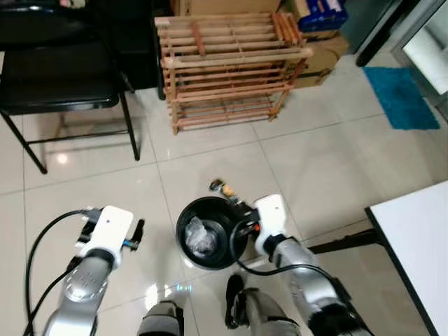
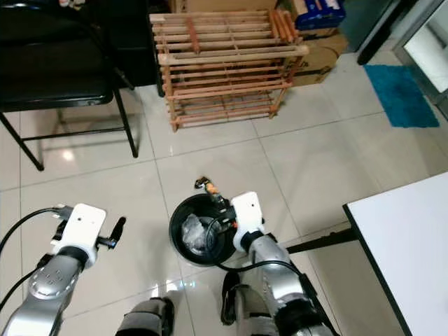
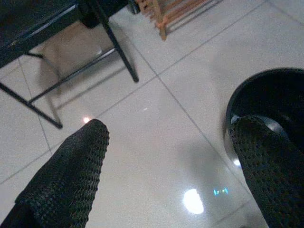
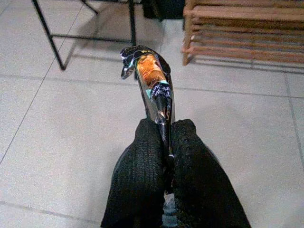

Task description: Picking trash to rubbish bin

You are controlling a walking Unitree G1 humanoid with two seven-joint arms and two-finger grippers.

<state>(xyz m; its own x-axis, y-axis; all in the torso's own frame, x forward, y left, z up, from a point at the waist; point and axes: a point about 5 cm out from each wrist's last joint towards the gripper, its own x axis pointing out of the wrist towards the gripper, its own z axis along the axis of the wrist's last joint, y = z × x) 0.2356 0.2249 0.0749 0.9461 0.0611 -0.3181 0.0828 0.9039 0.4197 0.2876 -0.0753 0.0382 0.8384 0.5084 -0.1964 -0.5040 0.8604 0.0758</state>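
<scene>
Above tiled floor (image 4: 57, 142), snack wrapper (image 4: 154, 85) pinched between right fingers (image 4: 142, 175).

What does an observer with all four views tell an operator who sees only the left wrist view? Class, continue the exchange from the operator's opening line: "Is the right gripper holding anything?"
Observer: Yes. The right gripper is shut on a shiny snack wrapper, pinched by one end.
Operator: Where is that gripper relative to the bin I can partly see?
Observer: In the left eye view it is at the far right rim of the black bin, and the wrapper pokes out past the far rim.
Operator: Is there anything in the bin?
Observer: A crumpled piece of clear plastic lies inside it.
</scene>
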